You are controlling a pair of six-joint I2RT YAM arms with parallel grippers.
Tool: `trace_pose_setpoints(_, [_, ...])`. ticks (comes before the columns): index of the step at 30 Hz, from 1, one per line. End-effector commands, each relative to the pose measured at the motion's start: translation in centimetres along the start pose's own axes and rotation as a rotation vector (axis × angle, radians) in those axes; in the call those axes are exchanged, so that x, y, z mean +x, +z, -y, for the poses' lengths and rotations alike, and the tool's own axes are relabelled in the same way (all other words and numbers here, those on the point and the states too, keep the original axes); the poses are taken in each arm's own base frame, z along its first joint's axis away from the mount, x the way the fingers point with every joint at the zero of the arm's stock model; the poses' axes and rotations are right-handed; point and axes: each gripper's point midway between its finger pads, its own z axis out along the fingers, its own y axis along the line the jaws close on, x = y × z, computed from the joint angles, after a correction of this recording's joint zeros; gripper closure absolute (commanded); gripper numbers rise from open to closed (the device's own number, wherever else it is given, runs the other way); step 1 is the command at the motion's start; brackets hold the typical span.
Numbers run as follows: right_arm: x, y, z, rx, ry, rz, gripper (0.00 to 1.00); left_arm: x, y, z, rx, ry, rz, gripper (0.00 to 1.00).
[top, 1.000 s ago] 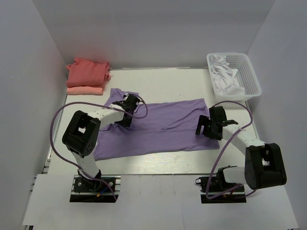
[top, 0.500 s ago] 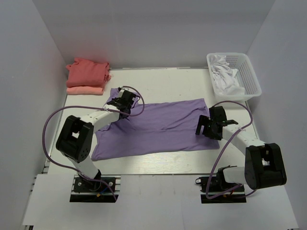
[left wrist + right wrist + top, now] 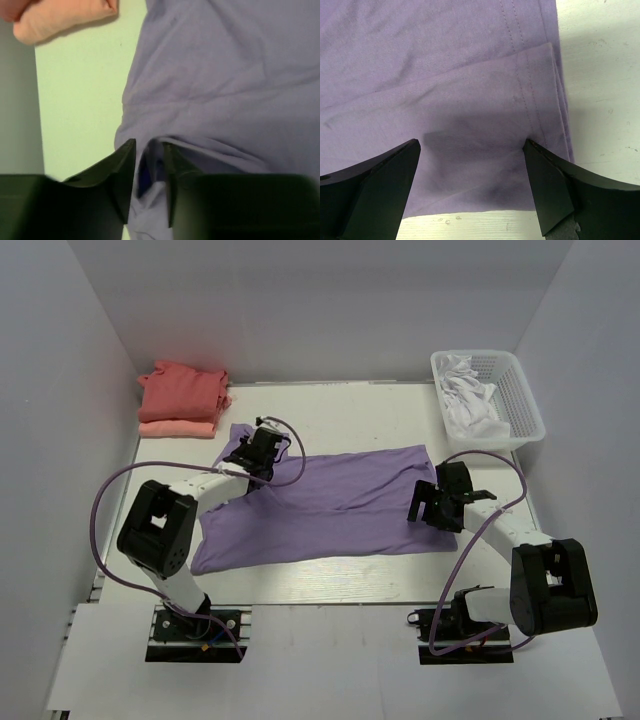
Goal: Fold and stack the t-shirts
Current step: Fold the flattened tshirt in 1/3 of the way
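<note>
The purple shirt (image 3: 340,502) lies spread across the middle of the worktop (image 3: 350,410), with a folded red shirt (image 3: 185,388) stacked on a pink shirt (image 3: 175,427) at the far left corner. The left claw (image 3: 149,150) is opening over a fold at the purple shirt's left end. The right claw (image 3: 471,145) stands spread wide over its right edge.

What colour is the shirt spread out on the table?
The shirt is lavender-purple; top view.
</note>
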Motion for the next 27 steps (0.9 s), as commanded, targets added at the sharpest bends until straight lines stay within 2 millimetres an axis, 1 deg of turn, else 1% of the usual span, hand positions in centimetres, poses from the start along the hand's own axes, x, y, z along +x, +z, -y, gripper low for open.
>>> trace_pose_setpoints(1, [2.0,0.3,1.1,0.036,0.006,-0.054,0.10,-3.2,0.2,-2.2,-0.069,-0.011,0.079,0.54])
trace_pose_setpoints(2, [2.0,0.3,1.1,0.038,0.008,-0.056,0.10,-2.9,0.5,-2.0,-0.069,0.018,0.069,0.38])
trace_pose_setpoints(3, [1.9,0.2,1.1,0.036,0.005,-0.052,0.10,-3.5,0.7,-1.9,-0.071,0.025,0.079,0.27])
trace_pose_setpoints(5, [1.8,0.1,1.0,0.033,0.005,-0.047,0.10,-4.0,1.0,-2.4,-0.082,0.046,0.090,0.26])
trace_pose_setpoints(6, [1.7,0.1,1.0,0.034,0.004,-0.041,0.10,-4.7,1.3,-2.0,-0.070,0.051,0.105,0.26])
trace_pose_setpoints(8, [1.7,-0.1,1.0,0.030,0.005,-0.038,0.10,-5.3,1.9,-1.6,-0.071,0.063,0.108,0.26])
trace_pose_setpoints(9, [1.4,-0.2,0.9,0.029,0.005,-0.027,0.10,-6.1,1.8,-2.1,-0.091,0.061,0.104,0.26])
trace_pose_setpoints(11, [1.1,-0.6,0.6,0.010,0.002,-0.010,0.10,-6.4,1.9,-2.5,-0.126,0.025,0.082,0.26])
trace_pose_setpoints(13, [0.4,-1.1,0.3,-0.004,0.001,0.021,0.10,-7.1,1.5,-3.1,-0.155,-0.062,0.076,0.24])
trace_pose_setpoints(14, [-0.1,-1.5,0.1,-0.013,0.003,0.042,0.10,-8.4,0.8,-3.3,-0.142,-0.183,0.093,0.24])
trace_pose_setpoints(15, [-0.8,-2.0,-0.1,-0.019,0.003,0.063,0.10,-7.4,0.0,-3.6,-0.137,-0.192,0.036,0.24])
trace_pose_setpoints(16, [-1.5,-2.6,-0.4,-0.031,0.004,0.091,0.10,-7.3,-0.5,-3.6,-0.123,-0.244,0.021,0.24])
trace_pose_setpoints(17, [-1.9,-3.2,-0.6,-0.036,0.000,0.110,0.10,-7.7,-1.2,-3.6,-0.100,-0.305,0.014,0.23])
trace_pose_setpoints(18, [-2.8,-3.9,-1.0,-0.045,0.000,0.140,0.10,-7.6,-2.1,-3.4,-0.074,-0.414,0.008,0.23])
trace_pose_setpoints(19, [-3.3,-4.5,-1.1,-0.054,0.003,0.169,0.10,-7.1,-2.6,-2.6,-0.020,-0.438,-0.024,0.00])
trace_pose_setpoints(21, [-4.2,-5.3,-1.3,-0.062,-0.003,0.207,0.10,-5.5,-3.0,-1.8,0.009,-0.463,-0.077,0.00])
trace_pose_setpoints(22, [-4.5,-5.6,-1.5,-0.072,-0.003,0.220,0.10,-3.8,-3.6,-1.6,-0.009,-0.537,-0.137,0.00])
trace_pose_setpoints(24, [-4.7,-5.5,-2.4,-0.114,-0.017,0.216,0.10,-1.4,-4.0,-0.9,-0.020,-0.591,-0.221,0.00])
trace_pose_setpoints(25, [-4.4,-4.9,-2.9,-0.133,-0.020,0.187,0.10,-0.6,-4.2,-0.4,-0.021,-0.642,-0.245,0.00])
trace_pose_setpoints(26, [-4.2,-4.6,-3.1,-0.141,-0.025,0.174,0.10,1.2,-4.3,0.0,-0.024,-0.648,-0.278,0.00])
trace_pose_setpoints(27, [-4.3,-4.1,-3.4,-0.155,-0.025,0.176,0.10,2.2,-4.5,0.4,-0.016,-0.657,-0.301,0.00])
